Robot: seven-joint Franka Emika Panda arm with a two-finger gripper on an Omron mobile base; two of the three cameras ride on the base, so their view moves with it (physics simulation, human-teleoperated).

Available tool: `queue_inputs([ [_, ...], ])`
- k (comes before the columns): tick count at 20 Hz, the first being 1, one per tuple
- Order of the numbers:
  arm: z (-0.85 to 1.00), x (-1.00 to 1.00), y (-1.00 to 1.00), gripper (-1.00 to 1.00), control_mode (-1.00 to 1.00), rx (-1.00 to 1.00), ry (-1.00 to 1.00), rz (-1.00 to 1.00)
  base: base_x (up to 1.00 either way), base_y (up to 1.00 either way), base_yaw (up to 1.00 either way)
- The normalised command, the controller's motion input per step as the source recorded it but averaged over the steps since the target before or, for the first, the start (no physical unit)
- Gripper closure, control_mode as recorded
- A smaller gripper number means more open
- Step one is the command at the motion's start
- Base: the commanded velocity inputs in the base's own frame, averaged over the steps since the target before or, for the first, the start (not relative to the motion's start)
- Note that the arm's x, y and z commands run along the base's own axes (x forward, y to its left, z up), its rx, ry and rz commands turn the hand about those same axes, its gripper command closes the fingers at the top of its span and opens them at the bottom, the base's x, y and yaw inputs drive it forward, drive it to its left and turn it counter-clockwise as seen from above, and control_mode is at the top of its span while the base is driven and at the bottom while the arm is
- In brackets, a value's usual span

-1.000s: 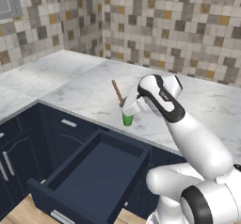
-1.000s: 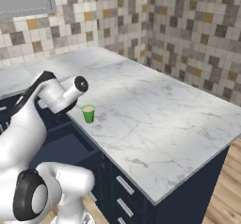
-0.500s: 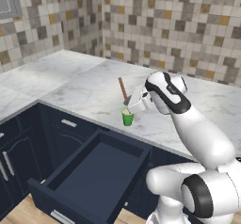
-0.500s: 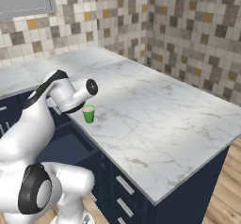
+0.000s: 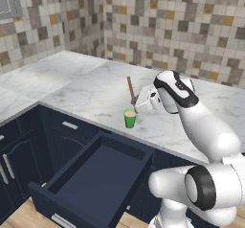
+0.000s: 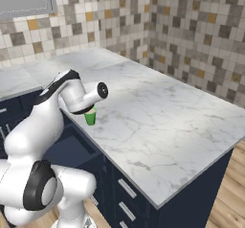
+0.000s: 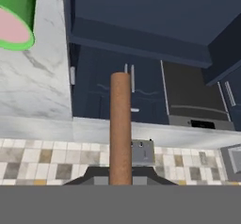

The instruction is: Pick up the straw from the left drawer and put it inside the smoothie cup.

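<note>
- The left drawer (image 5: 91, 184) stands pulled open, below and well apart from the fingers.
- The smoothie cup (image 5: 129, 118) sits on the counter (image 5: 91, 90) just beneath the fingers.
- The gripper (image 5: 135, 101) is clamped on the straw (image 5: 131, 89), which rises tilted from between the fingers.

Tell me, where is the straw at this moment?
In the left base view the straw is held in the shut gripper, just above the smoothie cup near the counter's front edge.
</note>
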Motion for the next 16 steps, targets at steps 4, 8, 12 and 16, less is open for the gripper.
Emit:
queue_inputs([
  [4, 0.00, 0.38, -0.14, 1.00, -1.00, 0.02, 0.00, 0.00, 0.00, 0.00, 0.00],
  [8, 0.00, 0.31, -0.19, 1.00, -1.00, 0.02, 0.00, 0.00, 0.00, 0.00, 0.00],
  [12, -0.05, 0.27, -0.20, 1.00, -1.00, 0.02, 0.00, 0.00, 0.00, 0.00, 0.00],
  [16, -0.17, 0.19, -0.08, 1.00, -1.00, 0.00, -0.02, 0.00, 0.00, 0.00, 0.00],
])
